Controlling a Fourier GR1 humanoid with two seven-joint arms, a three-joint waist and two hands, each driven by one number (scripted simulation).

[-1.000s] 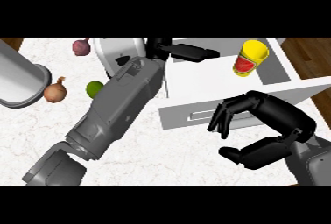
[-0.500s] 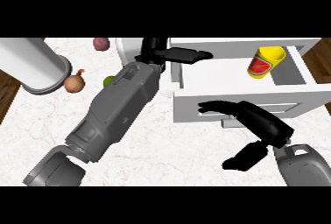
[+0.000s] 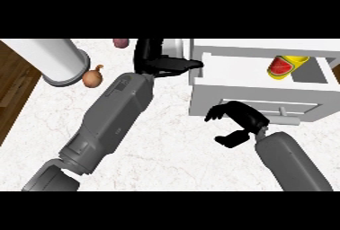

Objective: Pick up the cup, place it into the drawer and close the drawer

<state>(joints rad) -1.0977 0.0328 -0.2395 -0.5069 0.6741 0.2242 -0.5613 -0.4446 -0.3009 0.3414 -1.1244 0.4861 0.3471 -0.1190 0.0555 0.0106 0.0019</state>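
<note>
The yellow cup (image 3: 285, 65) with a red band lies inside the open white drawer (image 3: 232, 76), near its right side. My right hand (image 3: 238, 120) hangs just in front of the drawer's front panel (image 3: 266, 102), left of the handle (image 3: 288, 111); its fingers are relaxed and curved and hold nothing. My left hand (image 3: 159, 62) is beside the drawer's left wall, fingers stretched out towards it and empty. The left forearm (image 3: 109, 121) runs diagonally up from the lower left.
A large grey cylinder (image 3: 61, 60) stands at the upper left with an onion (image 3: 92, 77) beside it. A small reddish item (image 3: 119, 42) peeks in at the top edge. The counter's left edge (image 3: 20, 112) meets a wooden floor.
My right hand has drawn left and lower along the drawer's front, from beside the handle to the panel's left part. The cup stays in the drawer. The left hand remains by the drawer's left wall.
</note>
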